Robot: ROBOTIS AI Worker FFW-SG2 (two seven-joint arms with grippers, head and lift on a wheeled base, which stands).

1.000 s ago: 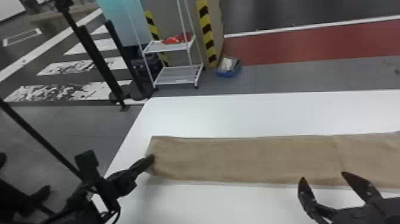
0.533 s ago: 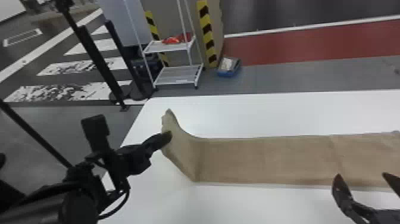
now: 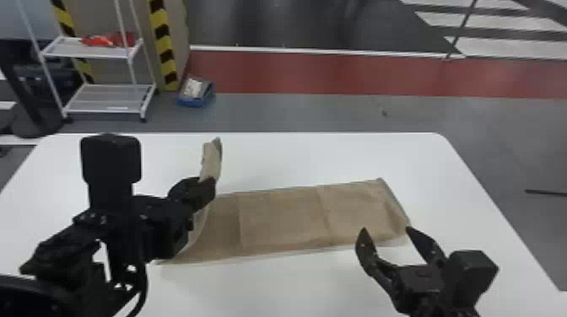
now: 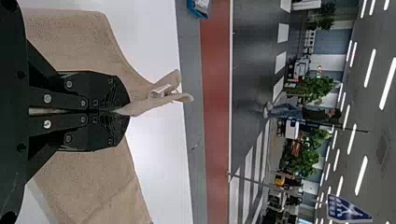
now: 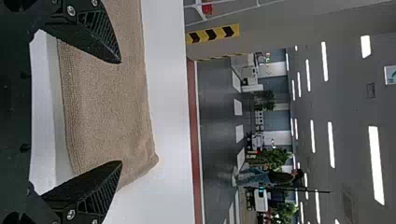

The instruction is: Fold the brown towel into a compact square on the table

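Ops: Grip status?
Me: My left gripper (image 3: 209, 189) is pressed together on the brown towel (image 3: 287, 219) — left end pinched and lifted, edge sticking up past the fingertips. The rest lies as a long strip on the white table (image 3: 295, 286).
Ops: Right side?
Me: My right gripper (image 3: 386, 231) is spread, near the towel's right end.
Ops: Labels?
Me: Pale tag (image 4: 160, 91) on the lifted part — too small to read. Blue sign (image 4: 348, 208) with white markings, well apart from the table.
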